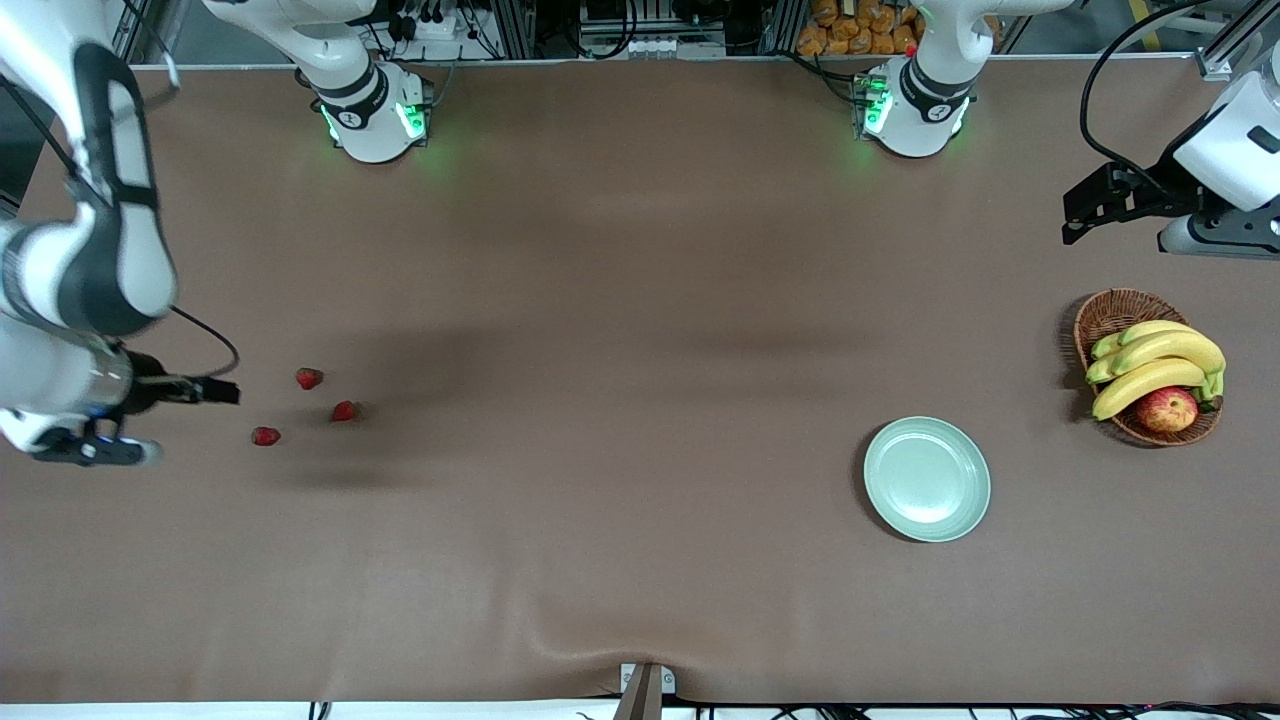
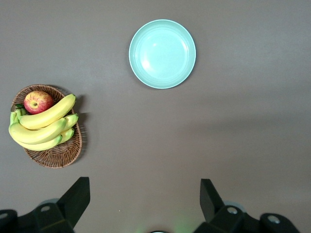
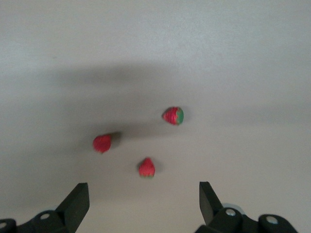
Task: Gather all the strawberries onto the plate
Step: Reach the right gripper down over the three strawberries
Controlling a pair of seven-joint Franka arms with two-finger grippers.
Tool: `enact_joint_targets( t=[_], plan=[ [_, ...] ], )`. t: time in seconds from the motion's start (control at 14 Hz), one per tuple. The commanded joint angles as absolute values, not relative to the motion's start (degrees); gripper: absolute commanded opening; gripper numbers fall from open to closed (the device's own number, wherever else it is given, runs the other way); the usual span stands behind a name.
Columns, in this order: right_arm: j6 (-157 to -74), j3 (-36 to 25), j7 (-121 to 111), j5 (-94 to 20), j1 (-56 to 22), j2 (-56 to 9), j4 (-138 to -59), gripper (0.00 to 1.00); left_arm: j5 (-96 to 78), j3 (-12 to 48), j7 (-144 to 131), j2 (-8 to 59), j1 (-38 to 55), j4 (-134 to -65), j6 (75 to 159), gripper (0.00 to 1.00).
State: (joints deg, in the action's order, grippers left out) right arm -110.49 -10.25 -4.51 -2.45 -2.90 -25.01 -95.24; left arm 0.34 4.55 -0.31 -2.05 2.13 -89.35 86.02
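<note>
Brown, matte cloth over the whole surface [image 1: 620,330], with a slight pucker at the edge nearest the front camera, above a small metal bracket [image 1: 645,690]. No readable writing, brand or label anywhere. Two white arm bases with green lights along the edge farthest from that camera; cables, metal framing and a stack of orange objects [image 1: 860,28] past that edge.

Three tiny red strawberries lying close together but apart, toward the right arm's end of the surface: first strawberry [image 1: 309,378] farthest from the front camera, second strawberry [image 1: 345,411] a little nearer, third strawberry [image 1: 265,436] nearest. Same three in the right wrist view, one with its green top showing [image 3: 173,115].

Round pale mint-green plate [image 1: 927,479], glossy, bare, toward the left arm's end and well apart from the berries. Beside it, nearer that end, a brown wicker basket [image 1: 1110,312] with yellow bananas [image 1: 1155,365] and a red-yellow apple [image 1: 1166,409].

Right tool [image 1: 215,391] in the air just beside the strawberries, fingers spread wide, holding nothing. Left tool [image 1: 1085,215] raised above the surface at the left arm's end, likewise spread wide, with nothing between its fingers [image 2: 75,199].
</note>
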Motion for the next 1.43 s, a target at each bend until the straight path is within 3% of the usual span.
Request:
enact_joint_targets(
  t=[0.0,0.5,1.0,1.36],
  plan=[
    [-117.0,-9.7,-4.4,-3.3,-1.9,-28.3,-98.1,1.00,-1.0,4.6,-0.4,-2.1,1.8,-89.0,86.2,1.00],
    [-128.6,-9.7,-4.6,-2.9,0.3,-35.2,-99.2,1.00,-1.0,4.5,-0.5,-2.0,1.8,-89.1,86.2,1.00],
    [-129.1,-9.7,-4.5,-3.3,0.3,-37.9,-99.2,0.97,-1.0,4.6,-0.6,-2.0,1.8,-89.1,86.1,1.00],
    [-128.9,-9.7,-4.4,-3.3,0.1,-38.8,-99.3,0.86,-1.0,4.6,-0.6,-2.0,1.8,-89.1,86.1,1.00]
  ],
)
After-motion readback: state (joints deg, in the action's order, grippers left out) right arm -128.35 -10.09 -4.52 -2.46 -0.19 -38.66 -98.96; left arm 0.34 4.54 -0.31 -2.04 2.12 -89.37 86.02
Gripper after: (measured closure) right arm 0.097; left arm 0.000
